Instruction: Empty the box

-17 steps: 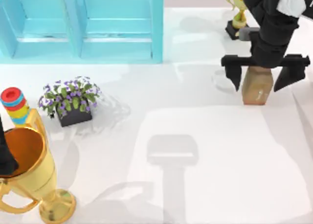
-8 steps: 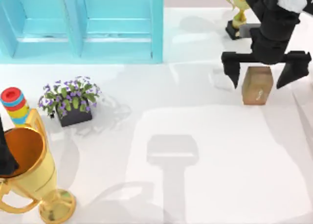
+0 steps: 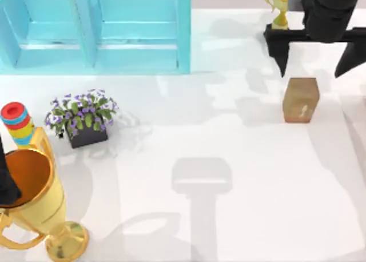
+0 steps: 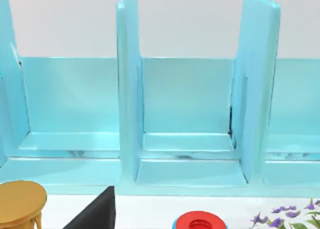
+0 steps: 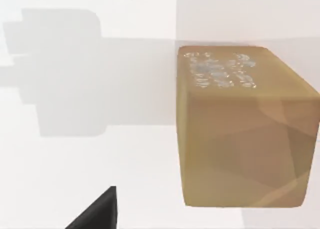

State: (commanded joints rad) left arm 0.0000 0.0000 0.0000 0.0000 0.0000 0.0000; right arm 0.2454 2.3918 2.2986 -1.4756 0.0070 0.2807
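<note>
My right gripper (image 3: 315, 56) hovers with fingers (image 3: 282, 53) spread wide, holding nothing, just beyond the cardboard box (image 3: 301, 99), which stands upright on the tabletop (image 3: 240, 187) at far right. Risk: an off-centre descent could let one finger topple it. My left arm is parked near left.

Small tan-brown cardboard box (image 3: 300, 100): matt, papery faces. Large gold metal trophy (image 3: 35, 202) at 8 o'clock: polished, glossy. Light-blue cabinet (image 3: 97, 30) at 11 o'clock: smooth, faintly glossy. White table (image 3: 229, 159): smooth, softly reflective.
</note>
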